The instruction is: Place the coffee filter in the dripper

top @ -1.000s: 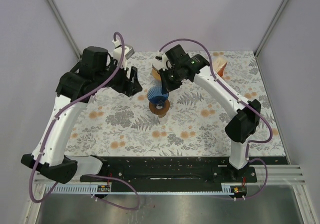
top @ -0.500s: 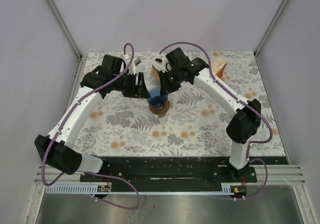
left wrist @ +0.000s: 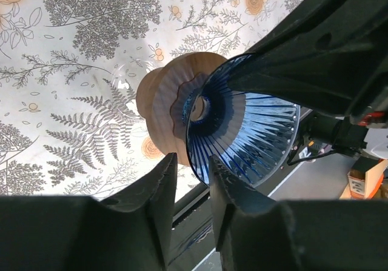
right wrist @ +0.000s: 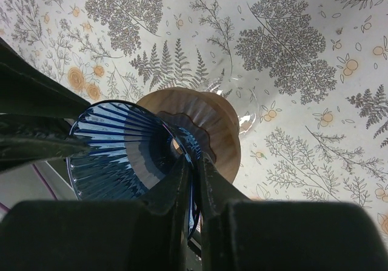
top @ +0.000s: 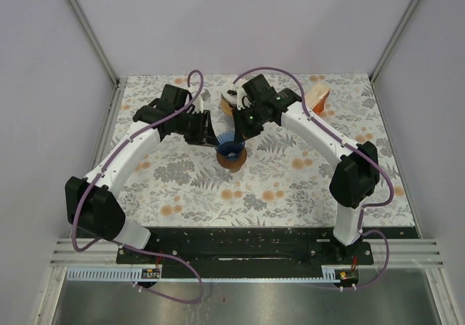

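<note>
- The dripper [top: 231, 149] is a blue ribbed cone on a round wooden base [right wrist: 213, 125]. It stands on the floral surface [top: 290, 187], a little toward 12 o'clock from the middle in the top view.
- Your right tool [right wrist: 193, 159] comes in from the dripper's 12-to-1 o'clock side. Its fingers are nearly together, clamped on the cone's thin blue rim, one finger inside the mouth and one outside.
- Your left tool [left wrist: 191, 162] sits at the dripper's 10 o'clock. Its fingers are apart with a narrow gap and straddle the edge of the rim.
- In the left wrist view, wood shows between one left finger and the blue wall, so that finger is not touching. The other finger is just beside the rim, and you can't tell whether it touches.
- Both tools sit close together over the cone. In the left wrist view the right tool's black body covers the cone's far side.
- The coffee filter can't be picked out for sure in any view. The inside of the cone shows blue ribs and a paler patch low down, too unclear to call.
- A tan wedge-shaped thing [top: 318, 94] lies toward 1 o'clock near the far edge of the surface, well apart from the dripper. You can't tell what it is.
- A small brown-and-white thing [top: 227, 105] sits at the dripper's 12 o'clock, partly hidden behind the right tool.
</note>
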Robot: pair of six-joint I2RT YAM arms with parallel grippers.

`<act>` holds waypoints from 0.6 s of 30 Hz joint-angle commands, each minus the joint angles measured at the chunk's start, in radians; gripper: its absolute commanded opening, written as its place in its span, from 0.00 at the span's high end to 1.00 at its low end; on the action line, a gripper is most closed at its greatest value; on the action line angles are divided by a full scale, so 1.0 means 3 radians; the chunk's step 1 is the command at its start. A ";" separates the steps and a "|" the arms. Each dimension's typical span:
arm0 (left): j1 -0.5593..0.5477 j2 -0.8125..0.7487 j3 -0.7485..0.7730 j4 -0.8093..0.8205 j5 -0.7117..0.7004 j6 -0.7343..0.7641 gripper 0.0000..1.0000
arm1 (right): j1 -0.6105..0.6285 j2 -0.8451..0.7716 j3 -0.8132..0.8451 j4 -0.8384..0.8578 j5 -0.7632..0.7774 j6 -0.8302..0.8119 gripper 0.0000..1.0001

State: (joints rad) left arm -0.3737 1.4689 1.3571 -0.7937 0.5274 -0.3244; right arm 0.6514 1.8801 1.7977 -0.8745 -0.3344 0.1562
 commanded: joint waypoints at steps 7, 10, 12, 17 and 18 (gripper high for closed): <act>0.0003 0.0105 -0.0228 0.0247 -0.0014 -0.0008 0.89 | -0.0013 -0.0049 -0.0255 0.0261 -0.0046 -0.0204 1.00; 0.0003 0.0115 -0.0346 0.0263 -0.0045 0.0018 0.97 | -0.0013 -0.0044 -0.0352 0.0317 -0.0016 -0.0229 1.00; 0.0003 0.0135 -0.0412 0.0258 -0.0055 0.0054 1.00 | -0.0013 -0.0044 -0.0434 0.0373 0.0005 -0.0250 1.00; 0.0008 0.0186 -0.0556 0.0222 -0.0142 0.0166 1.00 | -0.0018 -0.0039 -0.0628 0.0522 -0.0005 -0.0270 1.00; 0.0003 0.0202 -0.0566 0.0212 -0.0152 0.0171 1.00 | -0.0019 -0.0024 -0.0654 0.0532 -0.0015 -0.0275 1.00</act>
State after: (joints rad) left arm -0.3679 1.4792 1.2652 -0.6716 0.5545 -0.3752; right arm 0.6445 1.8366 1.6688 -0.7288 -0.3538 0.1383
